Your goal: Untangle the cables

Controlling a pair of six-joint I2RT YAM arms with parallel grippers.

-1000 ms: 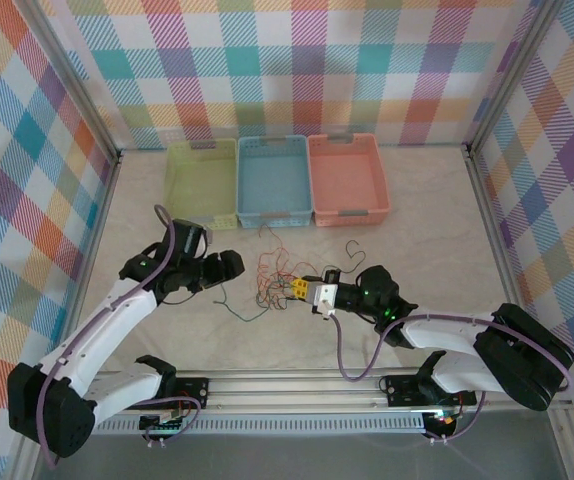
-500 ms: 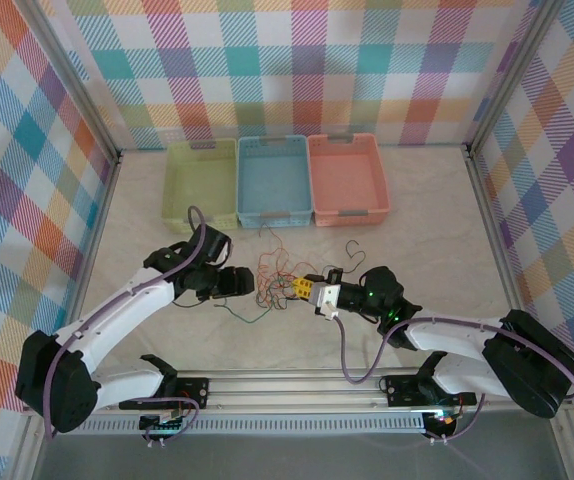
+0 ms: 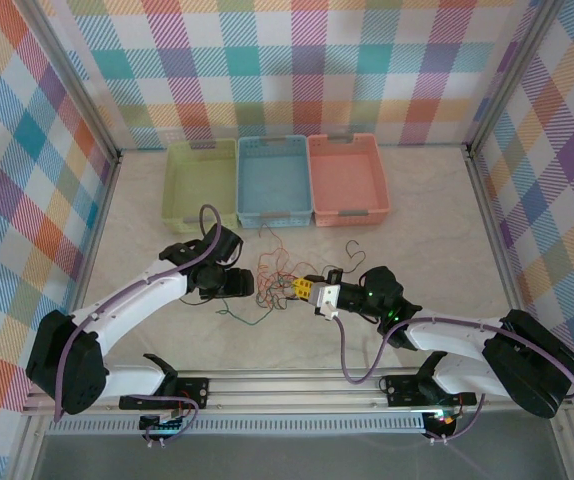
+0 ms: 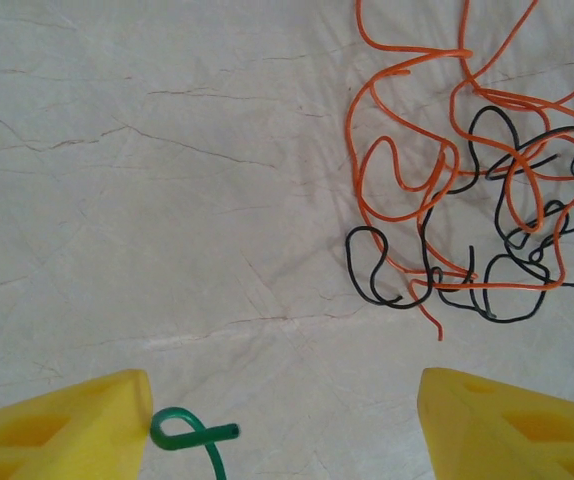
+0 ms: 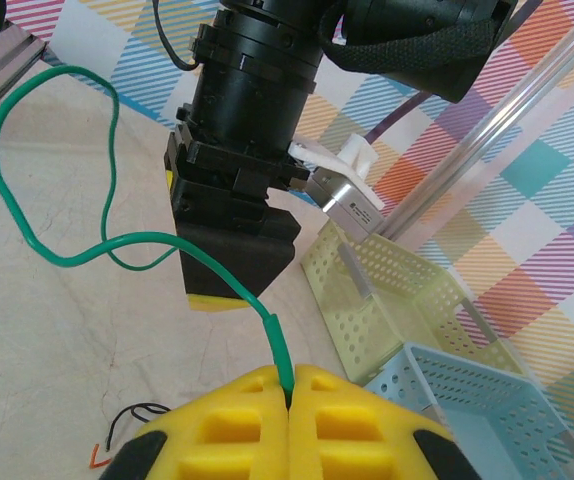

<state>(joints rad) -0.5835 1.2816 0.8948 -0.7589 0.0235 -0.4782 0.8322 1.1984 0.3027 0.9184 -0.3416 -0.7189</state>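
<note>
An orange-red cable (image 4: 403, 165) and a black cable (image 4: 512, 255) lie knotted together on the pale table; from above the tangle (image 3: 270, 271) sits between my two grippers. The green cable (image 5: 57, 255) arcs up from my right gripper (image 5: 289, 385), whose yellow fingers are shut on it. Its other end curls into a small loop (image 4: 180, 431) on the table beside my left finger (image 4: 62, 425). My left gripper (image 4: 285, 405) is open, just left of the tangle (image 3: 237, 283), with nothing between its fingers. The right gripper (image 3: 302, 288) rests at the tangle's right side.
Three baskets stand in a row at the back: yellow-green (image 3: 203, 222), blue (image 3: 273, 217), salmon (image 3: 349, 212). A thin dark wire loop (image 3: 353, 247) lies right of the tangle. Aluminium rails border the table on both sides and along the front.
My left arm has swung right and come close to the tangle, and its jaws have narrowed a little. The right gripper has stayed put, still shut on the green cable.
</note>
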